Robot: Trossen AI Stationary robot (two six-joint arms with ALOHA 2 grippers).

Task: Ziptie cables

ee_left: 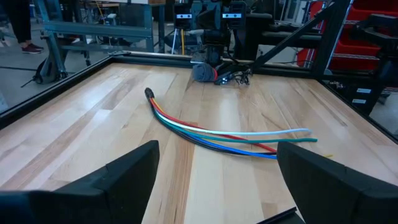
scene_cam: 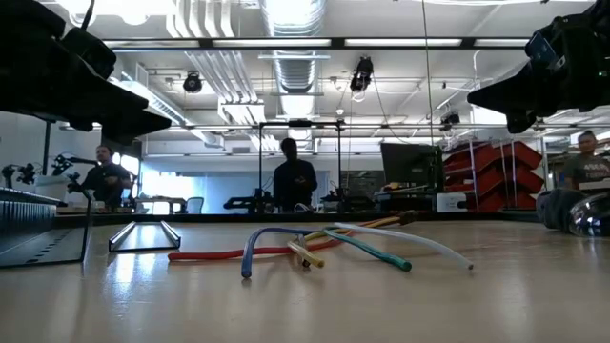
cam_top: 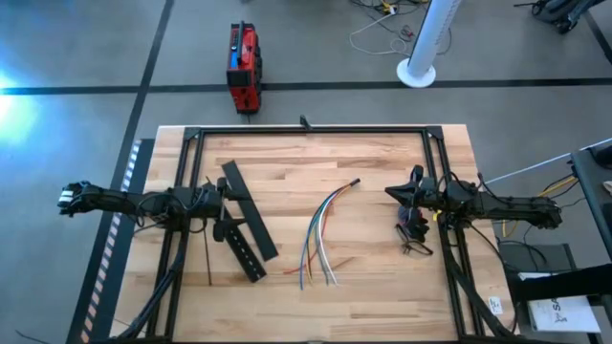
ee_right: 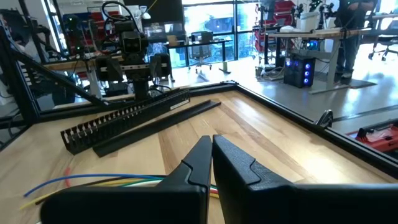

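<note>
**A:** What do you see, biggest thing first?

**B:** The wooden table [cam_top: 373, 287], boxed in by a black frame [cam_top: 311, 130]. Taking the high view as a clock face with twelve at the far edge, two long black slotted bars [cam_top: 251, 223] lie at about nine o'clock, side by side at a slant.

**A:** And the cables?

**B:** The cables [cam_top: 323, 234] lie flat on the wood near the middle of the table, between my two arms. Their dark bundled end points toward one o'clock; the loose ends fan out toward six. I make out blue, green, orange, red and white strands. Nothing binds them along their length, and neither of my pincers touches them.

**A:** Any boxes or trays on the table?

**B:** None that I can point to. A red case [cam_top: 243, 67] stands on the floor past twelve o'clock; I cannot tell what is in it.

**A:** Your pincers?

**B:** My left gripper [ee_left: 216, 180] hangs at nine o'clock near the bars, fingers spread wide, holding nothing. My right gripper [ee_right: 211, 155] hangs at three o'clock, fingers pressed together on nothing. Below it, at about four o'clock, sits a small dark tangle of wire [cam_top: 415, 239].
</note>
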